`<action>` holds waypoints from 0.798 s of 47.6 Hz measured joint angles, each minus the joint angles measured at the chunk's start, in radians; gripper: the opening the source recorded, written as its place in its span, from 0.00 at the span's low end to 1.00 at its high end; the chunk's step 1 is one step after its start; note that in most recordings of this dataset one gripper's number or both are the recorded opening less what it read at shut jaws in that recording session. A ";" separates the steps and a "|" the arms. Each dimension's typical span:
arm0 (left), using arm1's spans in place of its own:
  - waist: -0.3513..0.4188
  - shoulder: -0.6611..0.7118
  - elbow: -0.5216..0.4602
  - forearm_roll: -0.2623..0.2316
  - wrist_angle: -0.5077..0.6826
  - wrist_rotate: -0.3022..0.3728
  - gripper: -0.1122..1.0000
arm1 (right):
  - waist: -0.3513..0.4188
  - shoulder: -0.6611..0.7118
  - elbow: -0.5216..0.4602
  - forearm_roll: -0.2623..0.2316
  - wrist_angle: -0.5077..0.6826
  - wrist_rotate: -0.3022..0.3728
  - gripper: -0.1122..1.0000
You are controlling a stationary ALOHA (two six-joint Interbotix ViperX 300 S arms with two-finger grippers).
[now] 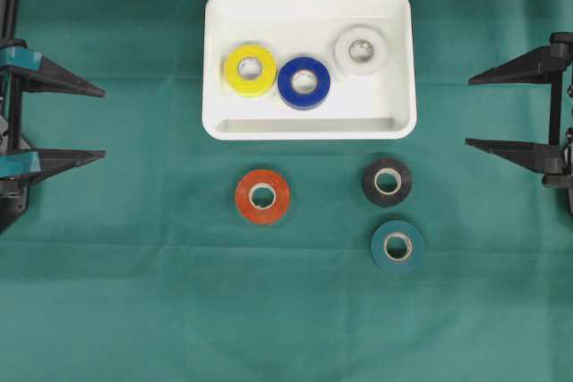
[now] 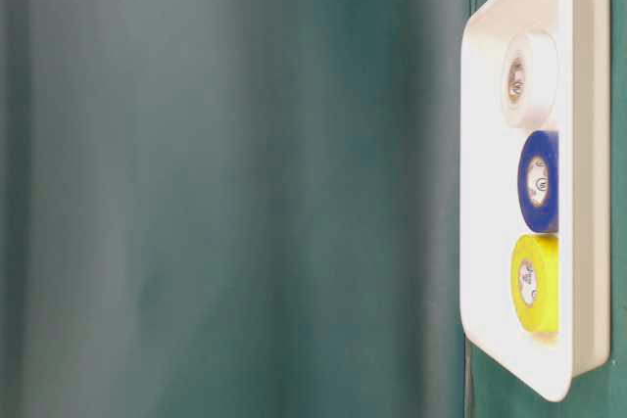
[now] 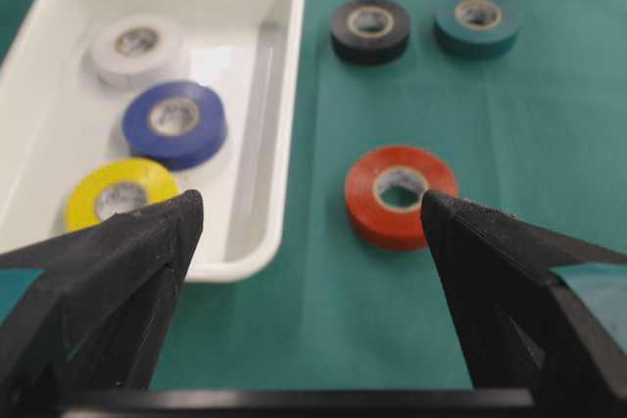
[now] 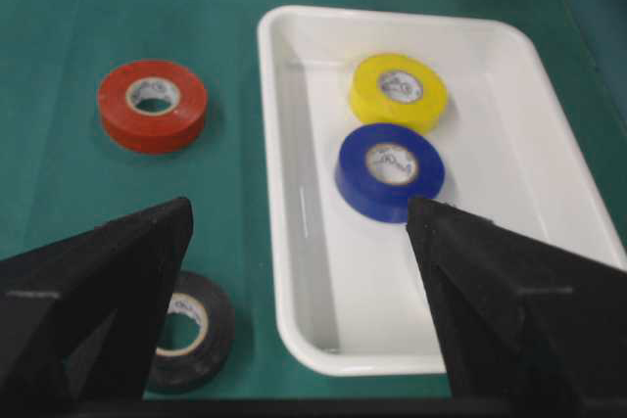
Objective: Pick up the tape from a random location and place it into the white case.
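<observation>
Yellow (image 1: 250,69), blue (image 1: 303,82) and white (image 1: 361,49) tapes lie in the case (image 1: 394,123); red (image 1: 262,195), black (image 1: 387,182) and teal (image 1: 397,245) wait on the bench; left claw (image 1: 97,123) and right claw (image 1: 474,112) spread, empty

a green cloth (image 1: 134,292) covers the table. directly on it lies the white case (image 1: 309,124), with an orange tape roll (image 1: 262,195) just below it, and a black tape roll (image 1: 387,182) and a teal tape roll (image 1: 397,246) close together to the right.
</observation>
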 measured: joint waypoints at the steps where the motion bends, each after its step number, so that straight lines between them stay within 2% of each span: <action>1: 0.000 0.000 0.006 0.000 -0.005 0.000 0.98 | 0.000 0.000 0.003 0.002 -0.005 0.000 0.86; 16: 0.000 -0.002 0.075 0.000 -0.086 0.002 0.98 | 0.000 0.014 0.043 0.000 -0.077 0.000 0.86; 38: 0.000 -0.002 0.078 0.000 -0.101 0.002 0.98 | 0.000 0.018 0.044 0.000 -0.086 0.000 0.86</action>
